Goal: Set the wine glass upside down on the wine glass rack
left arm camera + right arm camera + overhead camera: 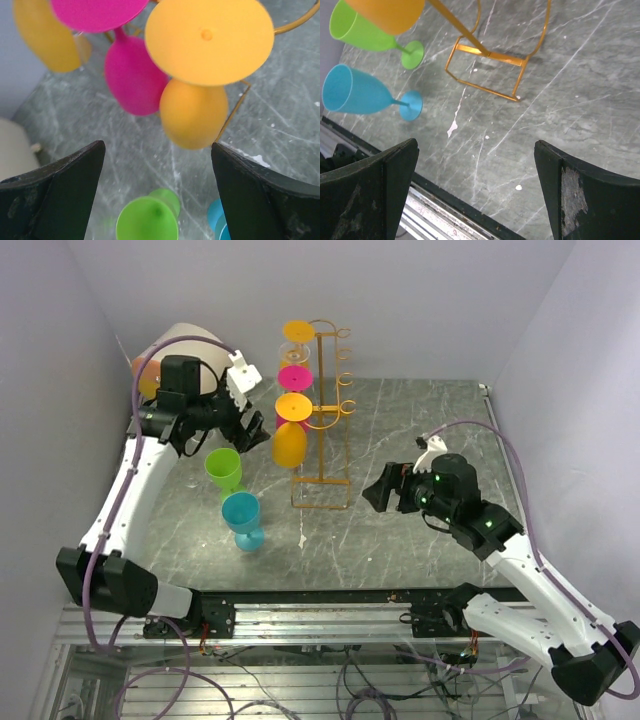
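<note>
While four glasses [289,443] hang inverted on rack [490,53], green glass [223,468], blue glass [241,513] wait upright; left hand [248,430], right hand [380,490] wide, empty.

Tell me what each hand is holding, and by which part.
Nothing is held: the left hand and the right hand are both open and empty.

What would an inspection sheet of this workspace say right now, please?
Surface: grey marbled table, white flecks.
Job's things: wine glass rack upright; yellow glass, clear glass, pink glass, orange glass hang upside down on it; green glass, blue glass upright on table.
Clutter: beige domed object, back left.
Grippers: left gripper open, empty, by the rack; right gripper open, empty.
Cables: purple cables run along both arms.
Surroundings: white walls on three sides.
</note>
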Robot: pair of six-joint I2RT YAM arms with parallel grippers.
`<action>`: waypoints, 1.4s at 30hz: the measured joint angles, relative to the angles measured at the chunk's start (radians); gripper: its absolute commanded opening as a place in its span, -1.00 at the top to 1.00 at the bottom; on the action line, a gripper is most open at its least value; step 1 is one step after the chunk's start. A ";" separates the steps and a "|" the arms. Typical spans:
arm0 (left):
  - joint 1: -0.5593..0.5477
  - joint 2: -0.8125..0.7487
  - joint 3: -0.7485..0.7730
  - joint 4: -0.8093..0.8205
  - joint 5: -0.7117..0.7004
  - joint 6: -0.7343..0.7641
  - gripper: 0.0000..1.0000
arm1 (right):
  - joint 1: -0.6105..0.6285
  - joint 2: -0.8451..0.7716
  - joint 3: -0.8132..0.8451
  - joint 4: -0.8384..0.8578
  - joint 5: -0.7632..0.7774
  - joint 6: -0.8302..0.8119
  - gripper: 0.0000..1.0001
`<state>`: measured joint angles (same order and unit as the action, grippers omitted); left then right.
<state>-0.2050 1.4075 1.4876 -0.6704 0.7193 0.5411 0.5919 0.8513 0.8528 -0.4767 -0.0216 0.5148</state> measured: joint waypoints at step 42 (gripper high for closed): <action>-0.036 -0.110 -0.089 -0.633 -0.384 -0.111 0.15 | 0.043 0.036 -0.053 0.092 -0.058 0.034 -1.00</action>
<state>-0.2409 1.2972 1.3983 -1.3033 0.3355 0.4301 0.6353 0.8871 0.7998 -0.3843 -0.0799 0.5491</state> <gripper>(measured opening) 0.439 0.996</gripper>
